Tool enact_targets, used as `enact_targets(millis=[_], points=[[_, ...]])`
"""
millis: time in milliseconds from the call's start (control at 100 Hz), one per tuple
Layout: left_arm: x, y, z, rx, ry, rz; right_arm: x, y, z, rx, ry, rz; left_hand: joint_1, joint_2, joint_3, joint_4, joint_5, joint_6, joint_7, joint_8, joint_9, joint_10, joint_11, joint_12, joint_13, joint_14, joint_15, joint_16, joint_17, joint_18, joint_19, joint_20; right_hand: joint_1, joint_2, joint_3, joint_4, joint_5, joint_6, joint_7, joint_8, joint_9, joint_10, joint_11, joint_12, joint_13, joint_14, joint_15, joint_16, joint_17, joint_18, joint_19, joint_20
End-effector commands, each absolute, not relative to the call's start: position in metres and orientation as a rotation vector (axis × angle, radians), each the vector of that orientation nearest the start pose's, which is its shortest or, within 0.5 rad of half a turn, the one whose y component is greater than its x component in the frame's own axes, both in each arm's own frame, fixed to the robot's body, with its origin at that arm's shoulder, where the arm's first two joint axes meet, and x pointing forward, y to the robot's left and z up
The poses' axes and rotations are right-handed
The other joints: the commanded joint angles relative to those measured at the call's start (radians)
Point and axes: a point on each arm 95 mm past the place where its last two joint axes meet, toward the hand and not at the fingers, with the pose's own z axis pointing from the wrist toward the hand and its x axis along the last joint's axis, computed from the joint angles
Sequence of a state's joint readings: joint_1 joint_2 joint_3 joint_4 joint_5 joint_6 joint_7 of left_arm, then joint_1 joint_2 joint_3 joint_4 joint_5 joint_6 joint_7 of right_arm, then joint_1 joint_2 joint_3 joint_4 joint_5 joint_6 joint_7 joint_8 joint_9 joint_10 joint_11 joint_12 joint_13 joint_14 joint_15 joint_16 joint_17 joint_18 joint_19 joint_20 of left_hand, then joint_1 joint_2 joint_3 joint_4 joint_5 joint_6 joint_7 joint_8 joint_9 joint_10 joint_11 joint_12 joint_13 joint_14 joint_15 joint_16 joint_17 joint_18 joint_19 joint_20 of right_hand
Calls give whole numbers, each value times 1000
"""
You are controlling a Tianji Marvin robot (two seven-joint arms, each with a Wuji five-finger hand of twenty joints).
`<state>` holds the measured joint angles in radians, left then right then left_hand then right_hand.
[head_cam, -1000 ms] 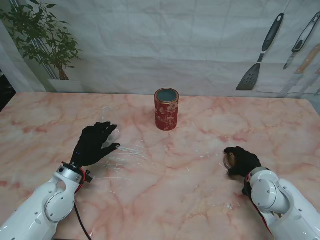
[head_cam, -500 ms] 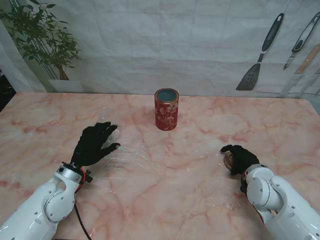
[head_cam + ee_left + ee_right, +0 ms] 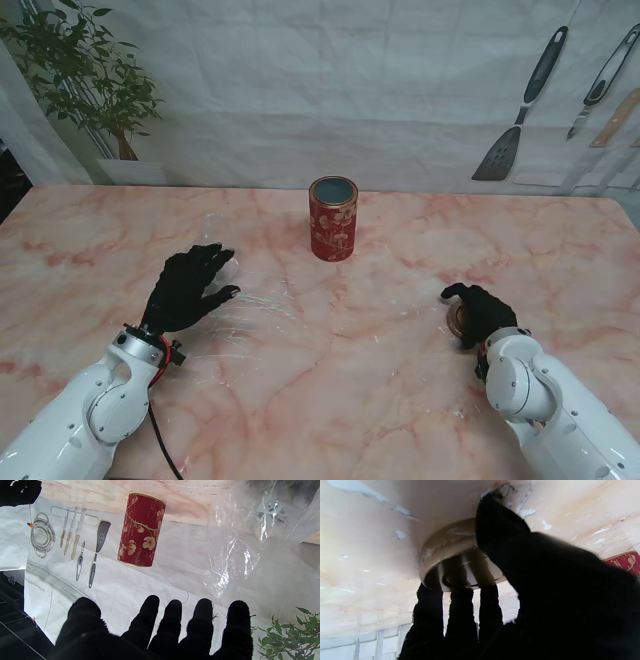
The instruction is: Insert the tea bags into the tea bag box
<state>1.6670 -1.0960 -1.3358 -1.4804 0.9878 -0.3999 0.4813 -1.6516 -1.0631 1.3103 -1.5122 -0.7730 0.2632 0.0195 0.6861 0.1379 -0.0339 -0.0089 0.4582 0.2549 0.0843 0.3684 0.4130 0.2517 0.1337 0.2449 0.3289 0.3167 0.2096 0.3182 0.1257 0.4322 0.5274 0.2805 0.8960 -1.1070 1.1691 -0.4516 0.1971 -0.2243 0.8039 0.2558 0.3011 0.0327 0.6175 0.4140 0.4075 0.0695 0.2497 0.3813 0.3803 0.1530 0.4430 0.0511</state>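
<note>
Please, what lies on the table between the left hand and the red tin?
In the stand's view, only clear crinkled plastic beside the left hand, then bare marble up to the red tin.

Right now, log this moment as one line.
left hand: open, over clear plastic bag | right hand: shut on round lid at table | red tin: upright, lid off

Middle: red tin stands alone, bare worktop all round.
Left: crinkled clear plastic beside the left robot hand.
Right: round lid under the right robot hand.
</note>
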Motion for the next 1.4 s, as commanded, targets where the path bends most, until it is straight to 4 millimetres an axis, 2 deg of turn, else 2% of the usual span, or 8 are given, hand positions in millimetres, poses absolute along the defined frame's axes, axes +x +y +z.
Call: enact_targets(millis=[0,690,1200,1260,1300,1320,1390], points=[[369,41,-337,-998,1255,-1884,364,-87,-415,1763,1327,1058,18,8,-10,-33,-19,-14,10,5,3,-21,7,-11,8,-18,-3,12,1,-4,30,13,249,143,259,82,14,-15,4,-1,114,-18,110,22,432,-86,882,80,250,18,1166,108],[369,43,-337,-997,1263,-1892,388,-90,-382,1712,1255,1102,12,9,-10,-33,-15,-14,10,6,8,-20,7,-11,14,-13,-1,13,5,-4,31,14,241,125,290,85,68,11,-3,7,157,-1,105,26,446,-67,919,72,280,31,1195,125],[369,43,-337,-994,1262,-1900,392,-92,-373,1684,1231,1095,8,7,-10,-33,-13,-15,11,7,10,-18,6,-11,21,-7,2,14,6,-2,31,14,235,129,299,85,108,32,-10,13,163,9,101,33,438,-57,931,87,282,30,1205,137],[369,43,-337,-995,1262,-1900,391,-92,-374,1686,1233,1091,8,8,-9,-33,-12,-14,11,7,10,-17,6,-11,22,-6,2,14,6,-3,31,13,231,137,293,87,112,45,-13,13,158,16,103,35,429,-55,925,83,272,26,1199,135],[369,43,-338,-995,1262,-1901,391,-91,-374,1688,1237,1087,7,8,-10,-33,-13,-14,11,7,11,-18,6,-11,20,-6,1,14,7,-3,31,14,220,148,277,99,111,49,-25,10,142,23,94,33,412,-44,919,79,257,32,1195,134],[369,43,-338,-996,1262,-1900,391,-92,-374,1695,1251,1078,7,8,-10,-33,-13,-13,11,7,10,-18,6,-11,20,-6,1,14,7,-2,31,14,201,163,260,116,105,52,-36,8,122,25,91,34,387,-52,917,83,238,14,1189,135],[369,43,-338,-996,1263,-1901,389,-91,-375,1711,1292,1050,8,8,-10,-33,-13,-14,11,7,10,-17,6,-11,22,-6,2,14,7,-4,32,14,187,166,236,131,99,55,-49,4,102,26,81,33,351,-48,928,97,210,20,1185,140]])
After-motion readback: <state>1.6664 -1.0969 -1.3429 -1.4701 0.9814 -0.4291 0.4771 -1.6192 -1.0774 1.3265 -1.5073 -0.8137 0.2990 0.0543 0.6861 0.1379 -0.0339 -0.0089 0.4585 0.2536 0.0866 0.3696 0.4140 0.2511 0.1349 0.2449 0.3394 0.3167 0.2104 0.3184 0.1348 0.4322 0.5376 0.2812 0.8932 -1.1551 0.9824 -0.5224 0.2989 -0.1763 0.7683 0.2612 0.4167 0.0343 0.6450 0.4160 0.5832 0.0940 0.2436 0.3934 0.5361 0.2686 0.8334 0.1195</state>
